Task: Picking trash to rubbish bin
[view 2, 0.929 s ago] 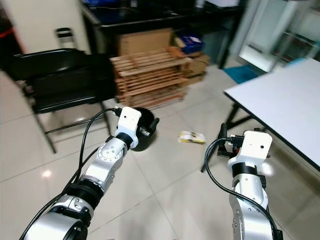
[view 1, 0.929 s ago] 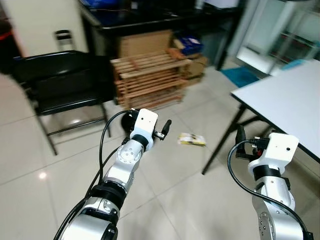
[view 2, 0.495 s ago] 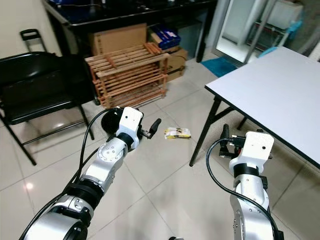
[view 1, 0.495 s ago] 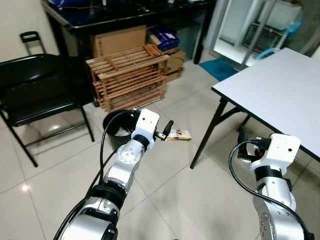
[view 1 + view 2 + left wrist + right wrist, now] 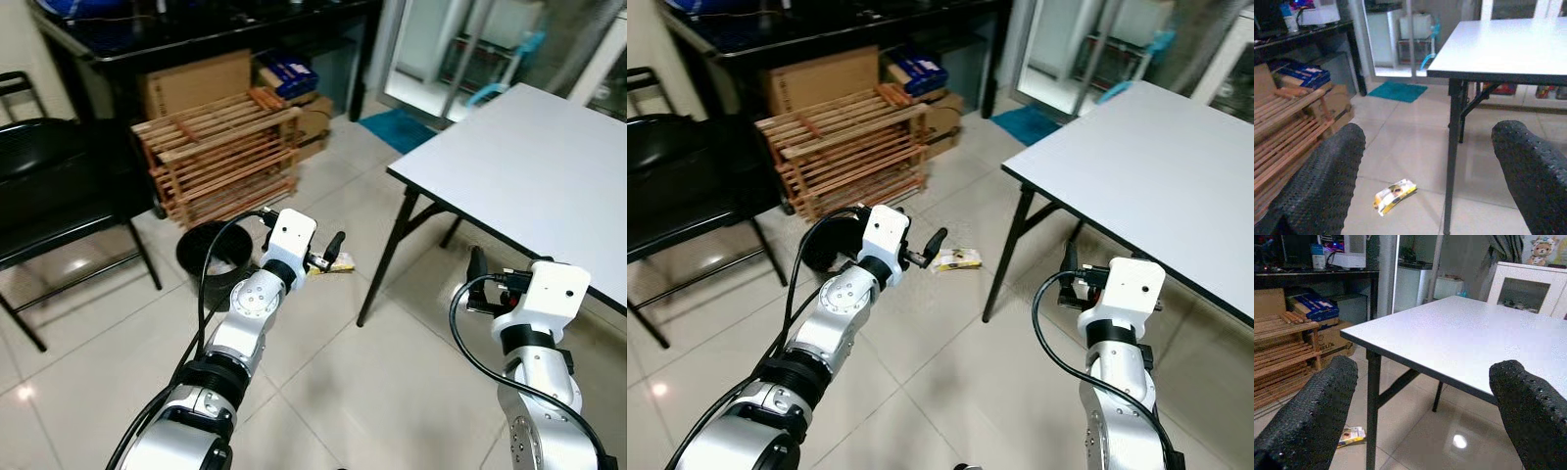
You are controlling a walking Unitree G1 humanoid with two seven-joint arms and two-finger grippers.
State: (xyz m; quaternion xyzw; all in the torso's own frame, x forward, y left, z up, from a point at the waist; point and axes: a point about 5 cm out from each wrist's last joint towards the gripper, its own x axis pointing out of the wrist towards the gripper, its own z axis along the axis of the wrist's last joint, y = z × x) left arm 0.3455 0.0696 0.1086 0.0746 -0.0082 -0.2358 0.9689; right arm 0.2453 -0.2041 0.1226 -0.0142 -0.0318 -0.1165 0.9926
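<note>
— What has changed?

— My view has swung and closed in; the yellow wrapper point(image 5: 956, 258) on the tiles now lies well below and ahead of my left gripper point(image 5: 1425, 176), nearer than a moment ago; but I judge the approach far from done.

— Fingers?

— Both pairs are spread wide and empty; my right gripper point(image 5: 1420, 416) waits.

— Room?

— The table leg point(image 5: 1003, 249) stands near the wrapper; the black bin point(image 5: 208, 255) sits close on the wrapper's other side; open floor between.

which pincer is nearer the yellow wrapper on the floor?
Left. The left pincer hangs well above and short of the yellow wrapper; the right pincer is off beside the table leg.
</note>
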